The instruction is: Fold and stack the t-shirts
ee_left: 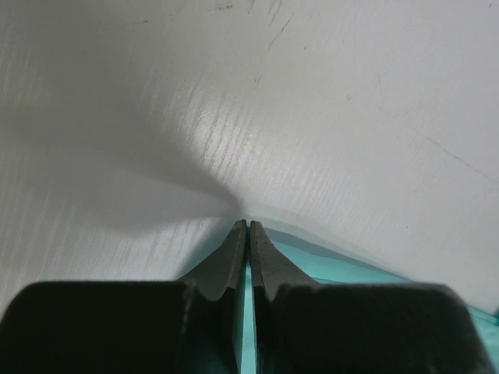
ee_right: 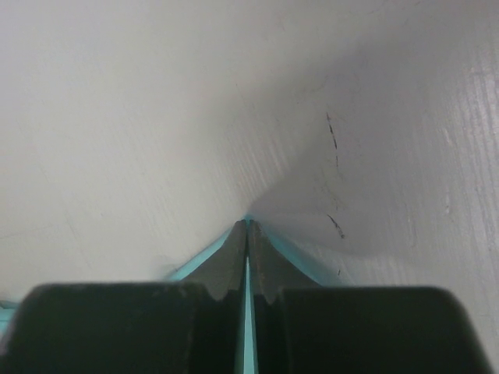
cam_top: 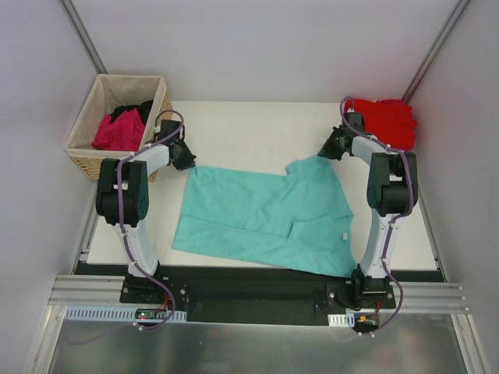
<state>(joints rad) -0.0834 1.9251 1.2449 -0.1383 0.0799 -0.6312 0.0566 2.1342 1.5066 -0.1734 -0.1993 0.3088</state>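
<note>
L claw (cam_top: 191, 165), R claw (cam_top: 321, 154) clamp teal tee (cam_top: 257, 214) corners, cloth rumpled

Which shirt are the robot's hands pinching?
The teal t-shirt: left gripper and right gripper pinch its far corners. The red t-shirt and the magenta t-shirt in the basket aren't held.

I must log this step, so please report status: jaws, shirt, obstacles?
Left jaws shut on teal t-shirt, far left corner. Right jaws shut on its far right part. Shirt spread on table. Red t-shirt at far right corner, apart.

Matt teal cloth t-shirt (cam_top: 261, 218)
</note>
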